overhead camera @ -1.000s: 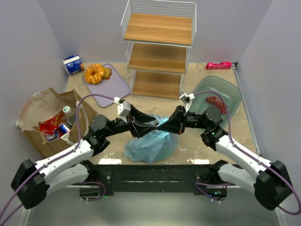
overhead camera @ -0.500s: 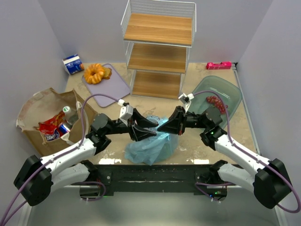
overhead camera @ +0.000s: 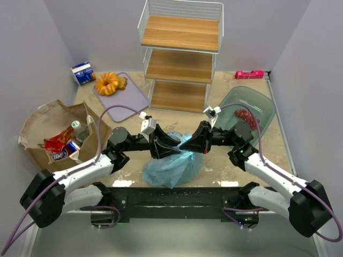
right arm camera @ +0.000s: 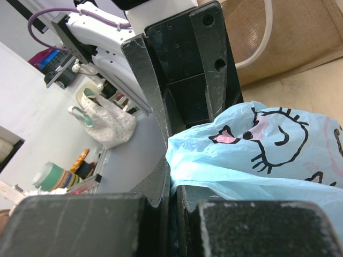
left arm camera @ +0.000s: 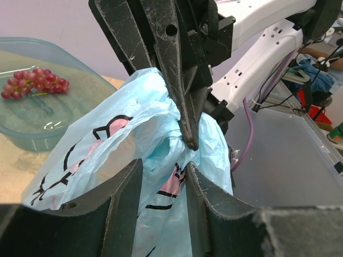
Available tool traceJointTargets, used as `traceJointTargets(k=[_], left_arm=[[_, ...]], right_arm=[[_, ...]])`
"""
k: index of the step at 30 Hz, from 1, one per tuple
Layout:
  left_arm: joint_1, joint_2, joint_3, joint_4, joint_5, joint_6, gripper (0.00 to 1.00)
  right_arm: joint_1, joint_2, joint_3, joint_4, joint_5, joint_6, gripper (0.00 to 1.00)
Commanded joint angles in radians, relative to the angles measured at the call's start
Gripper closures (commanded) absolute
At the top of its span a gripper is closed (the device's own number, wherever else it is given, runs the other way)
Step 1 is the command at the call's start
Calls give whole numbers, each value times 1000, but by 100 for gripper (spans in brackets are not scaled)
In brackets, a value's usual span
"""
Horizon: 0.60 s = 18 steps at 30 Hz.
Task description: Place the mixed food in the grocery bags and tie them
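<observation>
nearest the arm bases, the light-blue plastic bag (overhead camera: pixel 170 167) sits slumped on the tabletop (overhead camera: pixel 222 167), its printed top drawn up between the two grippers. the right gripper (right arm camera: pixel 172 194) is clamped tight on a bunch of the bag's plastic. facing it from the left and just beside it, the left gripper (left arm camera: pixel 162 170) has its jaws part-way apart with a fold of the bag between them; whether they press it i cannot tell. further back on the left, the brown paper bag (overhead camera: pixel 37 115) lies open with a red snack packet (overhead camera: pixel 58 144), a can (overhead camera: pixel 73 145) and a bottle (overhead camera: pixel 78 127) inside. on the right, red grapes (overhead camera: pixel 245 114) lie in a green tub (overhead camera: pixel 262 101). beyond are a purple mat (overhead camera: pixel 134 99) bearing a ring pastry (overhead camera: pixel 107 83), a small carton (overhead camera: pixel 83 73), a wire shelf rack (overhead camera: pixel 179 53) and a pink object (overhead camera: pixel 249 74) by the far wall.
</observation>
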Motion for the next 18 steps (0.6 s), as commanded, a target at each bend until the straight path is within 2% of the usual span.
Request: traceJointTargets(k=[1,11,18], left_arm=[[4,1,50,107,60,-47,57],[27,15,67,139,106,-78,57],[27,49,75,156,127,-89,72]], right_arm=[[-3,-33,6,60,-25,-10,100],[-3,-35,9,43,-32,-21,100],[-3,-39,10,23,-29,-32,100]])
